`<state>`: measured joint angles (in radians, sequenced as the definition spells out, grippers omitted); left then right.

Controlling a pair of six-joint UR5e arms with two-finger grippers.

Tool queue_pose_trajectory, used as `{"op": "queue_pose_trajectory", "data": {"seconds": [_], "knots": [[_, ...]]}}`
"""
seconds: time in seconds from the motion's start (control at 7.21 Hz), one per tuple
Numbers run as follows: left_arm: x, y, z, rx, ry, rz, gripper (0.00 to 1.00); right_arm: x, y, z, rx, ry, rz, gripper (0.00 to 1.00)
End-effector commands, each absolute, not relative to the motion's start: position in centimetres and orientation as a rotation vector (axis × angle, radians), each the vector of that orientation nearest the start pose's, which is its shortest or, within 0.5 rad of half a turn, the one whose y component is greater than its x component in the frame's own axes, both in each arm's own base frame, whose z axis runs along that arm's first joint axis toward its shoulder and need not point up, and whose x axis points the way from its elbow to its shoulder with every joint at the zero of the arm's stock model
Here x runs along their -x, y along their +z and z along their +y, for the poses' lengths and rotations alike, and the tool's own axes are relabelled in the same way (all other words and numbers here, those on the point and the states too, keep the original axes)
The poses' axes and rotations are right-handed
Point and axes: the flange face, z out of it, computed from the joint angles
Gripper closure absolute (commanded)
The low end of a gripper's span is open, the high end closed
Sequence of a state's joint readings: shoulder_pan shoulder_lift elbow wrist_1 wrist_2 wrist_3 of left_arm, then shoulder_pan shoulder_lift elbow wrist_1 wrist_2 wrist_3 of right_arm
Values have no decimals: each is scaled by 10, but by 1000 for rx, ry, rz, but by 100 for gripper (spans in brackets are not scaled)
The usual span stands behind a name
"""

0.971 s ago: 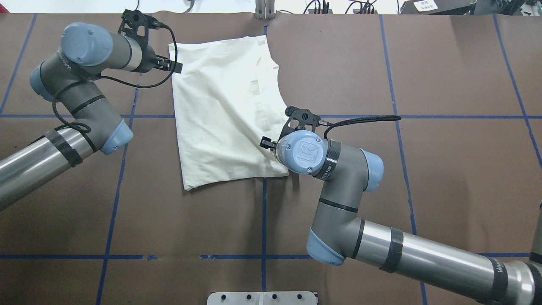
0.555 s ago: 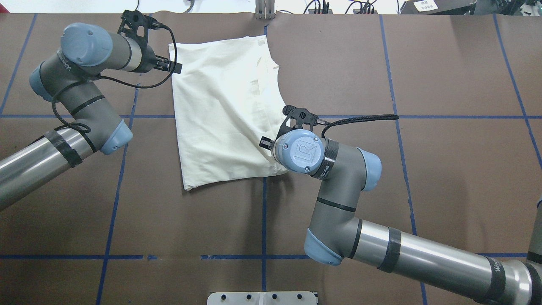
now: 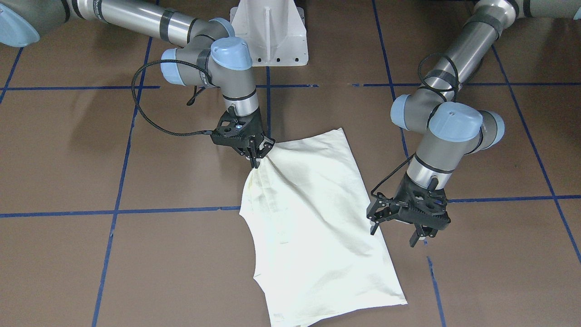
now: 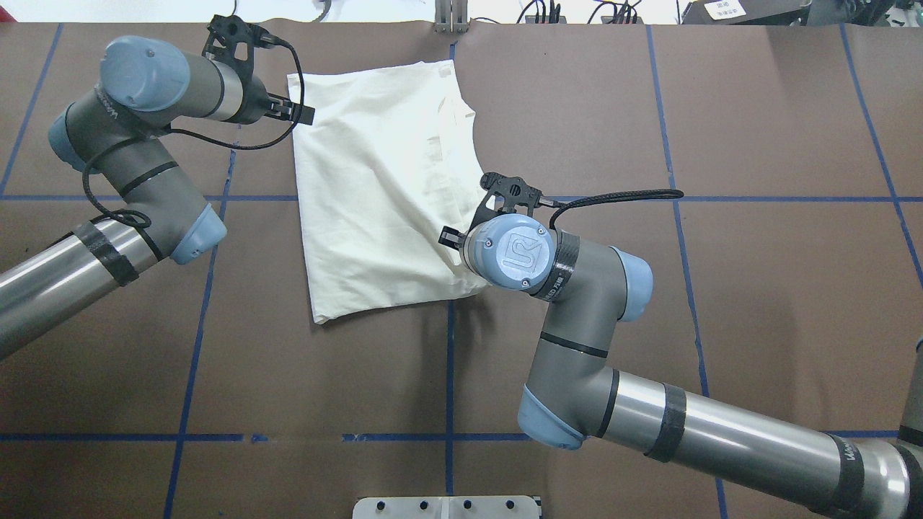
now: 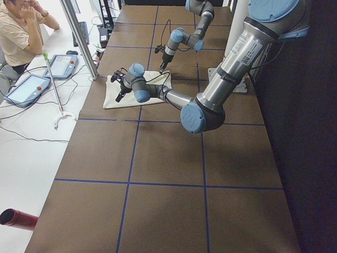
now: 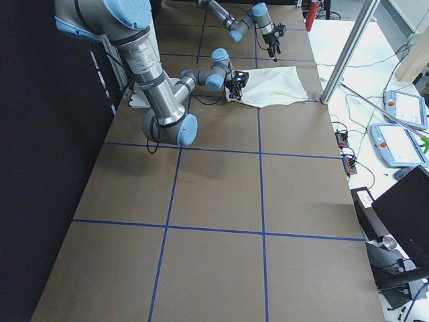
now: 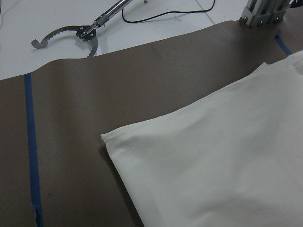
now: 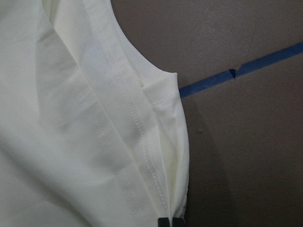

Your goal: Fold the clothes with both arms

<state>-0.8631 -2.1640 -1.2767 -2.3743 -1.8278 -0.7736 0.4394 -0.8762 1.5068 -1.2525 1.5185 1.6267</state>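
Observation:
The clothes are one cream T-shirt (image 4: pixel 382 180), folded with its plain side up on the brown table, also seen in the front view (image 3: pixel 313 218). My right gripper (image 3: pixel 255 162) is shut on the shirt's near-right corner and holds it bunched a little above the table. In the overhead view that gripper is mostly hidden under its own wrist. The right wrist view shows a stitched hem (image 8: pixel 137 142) running down to a black fingertip (image 8: pixel 169 221). My left gripper (image 3: pixel 394 234) hangs open beside the shirt's left edge, near the far-left corner (image 7: pixel 106 138), holding nothing.
The white pedestal base (image 3: pixel 270 32) stands at the robot's side of the table. Blue tape lines (image 4: pixel 448 375) cross the brown cover. A seated person (image 5: pixel 18 29) and teach pendants (image 5: pixel 26 89) are beyond the far edge, with a metal post (image 5: pixel 79 39) there.
My right gripper has closed on the corner, with barely any other movement. The left arm has barely moved.

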Motion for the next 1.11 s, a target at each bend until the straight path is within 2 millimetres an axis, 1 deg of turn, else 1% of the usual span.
{"op": "queue_pose_trajectory", "data": {"seconds": [0.0, 0.14, 0.28, 0.42, 0.55, 0.69, 0.97], "knots": [[-382, 345, -574, -549, 13, 1061, 0, 593, 232, -439, -225, 512, -943, 100], [-399, 347, -519, -496, 25, 1111, 0, 593, 233, -438, -222, 514, -944, 100], [-400, 355, -487, -442, 3, 1137, 0, 593, 235, -437, -219, 523, -945, 100], [-413, 360, -459, -393, -55, 1153, 0, 592, 235, -438, -220, 525, -945, 100], [-435, 363, -434, -332, -174, 1174, 26, 591, 235, -439, -221, 526, -945, 100], [-452, 363, -418, -288, -235, 1189, 37, 590, 234, -440, -222, 527, -946, 100], [-486, 365, -382, -241, -273, 1194, 37, 589, 233, -440, -222, 530, -950, 100]]}}
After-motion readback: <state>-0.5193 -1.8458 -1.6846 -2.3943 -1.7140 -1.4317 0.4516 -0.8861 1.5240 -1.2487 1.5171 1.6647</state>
